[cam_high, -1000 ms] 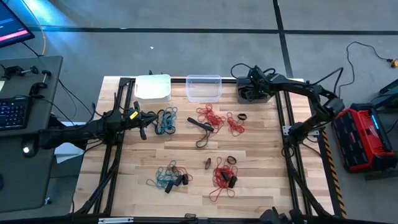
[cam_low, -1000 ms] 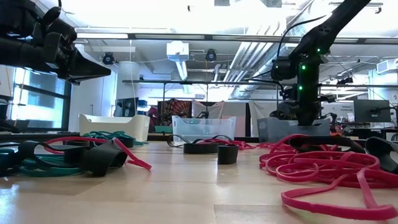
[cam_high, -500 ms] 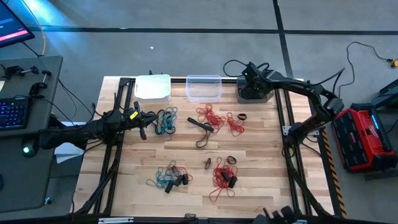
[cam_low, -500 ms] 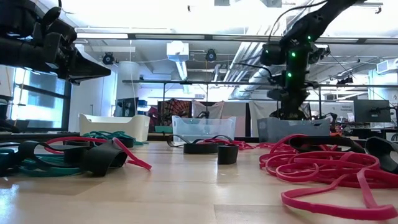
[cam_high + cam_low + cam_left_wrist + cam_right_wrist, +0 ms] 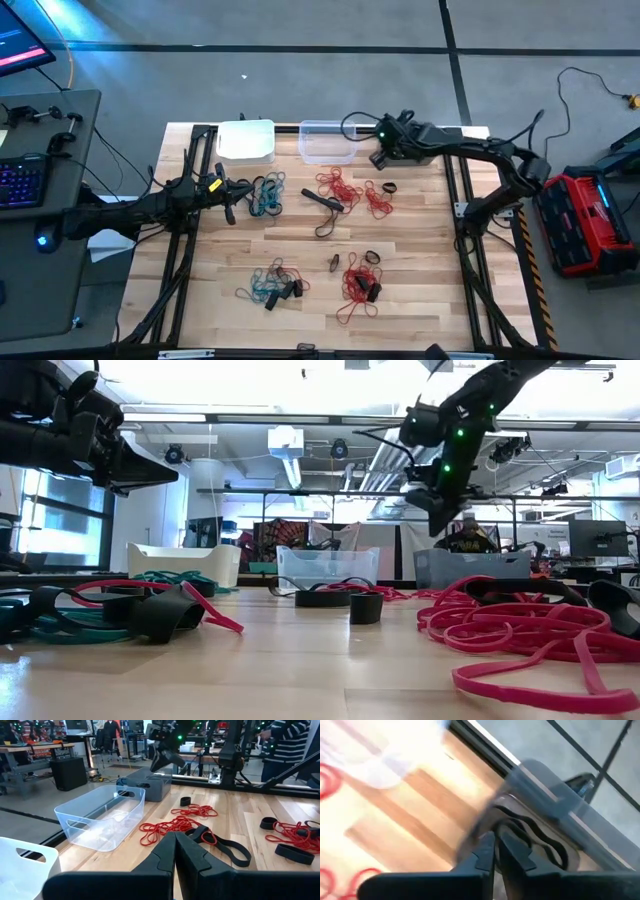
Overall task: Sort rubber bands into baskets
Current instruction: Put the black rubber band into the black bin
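right gripper (image 5: pixel 381 157): hovering above the table just beside the dark grey basket (image 5: pixel 145 786), fingers pressed together and pinching nothing visible; probably sitting there because black bands belong in that tub.

left gripper (image 5: pixel 232 196): waiting raised at the left edge beside a teal bunch (image 5: pixel 266 194), jaws squeezed tight, nothing in them.

baskets: lining up along the far edge, white basket (image 5: pixel 246 141), clear basket (image 5: pixel 327 141), then the dark grey one, likely one per colour.

dark grey basket contents: holding a few wavy black loops (image 5: pixel 530 837), going by the right wrist view.

rubber bands: mostly lying loose on the wooden table (image 5: pixel 420 260), still needing sorting, I'd guess; red tangle (image 5: pixel 338 187) mid-table, another red pile (image 5: pixel 358 284) and a teal clump (image 5: pixel 268 285) nearer the front, wide black bands (image 5: pixel 325 205) mixed in.

materials: looking thin, floppy and tangly for the red and teal loops, flatter and stiffer for the black; tubs being smooth rigid plastic with cut-out handles.
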{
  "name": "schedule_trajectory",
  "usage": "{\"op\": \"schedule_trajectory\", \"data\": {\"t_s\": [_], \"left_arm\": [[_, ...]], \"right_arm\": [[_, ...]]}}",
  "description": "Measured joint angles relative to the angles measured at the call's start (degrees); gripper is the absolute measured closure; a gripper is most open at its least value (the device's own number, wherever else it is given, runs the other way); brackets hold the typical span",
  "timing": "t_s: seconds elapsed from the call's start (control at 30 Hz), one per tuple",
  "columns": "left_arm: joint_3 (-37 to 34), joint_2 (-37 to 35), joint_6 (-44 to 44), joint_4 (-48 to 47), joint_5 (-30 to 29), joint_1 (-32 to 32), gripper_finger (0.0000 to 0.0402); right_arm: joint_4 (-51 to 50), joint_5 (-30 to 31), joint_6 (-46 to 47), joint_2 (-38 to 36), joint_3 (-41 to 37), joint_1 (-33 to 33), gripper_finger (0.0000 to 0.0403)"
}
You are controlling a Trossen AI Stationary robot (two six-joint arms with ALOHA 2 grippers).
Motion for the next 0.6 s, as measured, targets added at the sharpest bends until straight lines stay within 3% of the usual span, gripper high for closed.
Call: {"op": "schedule_trajectory", "data": {"t_s": [0.27, 0.6], "left_arm": [[0.0, 0.0, 0.1, 0.0, 0.0, 0.0, 0.0401], [0.0, 0.0, 0.0, 0.0, 0.0, 0.0, 0.0401]], "right_arm": [[4.7, 0.2, 0.6, 0.0, -0.5, 4.5, 0.0402], [17.8, -1.2, 2.0, -0.4, -8.8, 10.3, 0.0403]]}}
